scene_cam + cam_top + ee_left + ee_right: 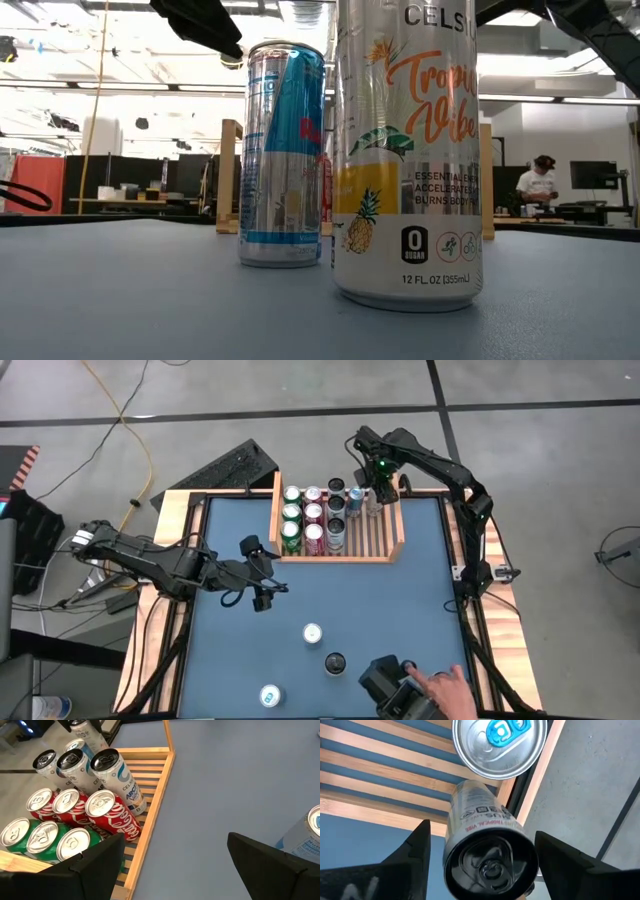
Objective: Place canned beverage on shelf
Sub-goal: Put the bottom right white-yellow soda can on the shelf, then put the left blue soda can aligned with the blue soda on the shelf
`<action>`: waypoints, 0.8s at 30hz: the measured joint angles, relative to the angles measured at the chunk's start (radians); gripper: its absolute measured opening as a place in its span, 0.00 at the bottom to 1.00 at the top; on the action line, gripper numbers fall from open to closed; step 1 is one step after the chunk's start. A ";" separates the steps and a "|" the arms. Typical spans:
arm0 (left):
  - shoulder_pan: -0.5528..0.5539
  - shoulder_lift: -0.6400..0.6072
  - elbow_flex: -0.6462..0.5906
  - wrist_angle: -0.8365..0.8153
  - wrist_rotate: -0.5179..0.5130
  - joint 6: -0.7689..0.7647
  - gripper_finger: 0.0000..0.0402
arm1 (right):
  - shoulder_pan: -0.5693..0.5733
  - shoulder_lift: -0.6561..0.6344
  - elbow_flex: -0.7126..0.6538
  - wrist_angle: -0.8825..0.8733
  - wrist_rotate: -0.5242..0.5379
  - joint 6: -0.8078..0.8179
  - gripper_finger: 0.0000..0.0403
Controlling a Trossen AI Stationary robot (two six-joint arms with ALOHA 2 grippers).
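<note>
The shelf [340, 557] is a light-wood slatted tray at the table's far middle, holding rows of green, red and silver cans [75, 805]. My right gripper [373, 488] points down over the shelf's far right corner, open. Its fingers stand on either side of a silver can with a dark top [487, 862], and a gap shows on each side. That can stands upright on the slats [380, 765] beside a can with a blue tab [499, 742]. My left gripper [262, 578] hovers open over the blue table, near the shelf's near left corner.
Three loose cans stand on the near half of the table [313, 633], [334, 662], [270, 696]; two of them fill the low view [285, 150], [405, 150]. A person's hand [447, 685] rests on a dark device at the near right edge.
</note>
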 joint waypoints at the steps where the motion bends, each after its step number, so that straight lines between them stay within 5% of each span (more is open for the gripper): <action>1: 0.000 0.000 0.000 0.000 0.000 0.000 0.85 | 0.001 0.000 0.001 0.001 0.000 0.004 0.63; 10: 0.000 0.000 0.000 0.000 0.000 -0.002 0.85 | 0.017 -0.002 0.002 -0.003 0.008 0.034 0.60; 24: 0.000 0.000 0.000 -0.001 0.002 0.000 0.85 | 0.030 -0.004 0.003 0.010 0.067 0.212 0.35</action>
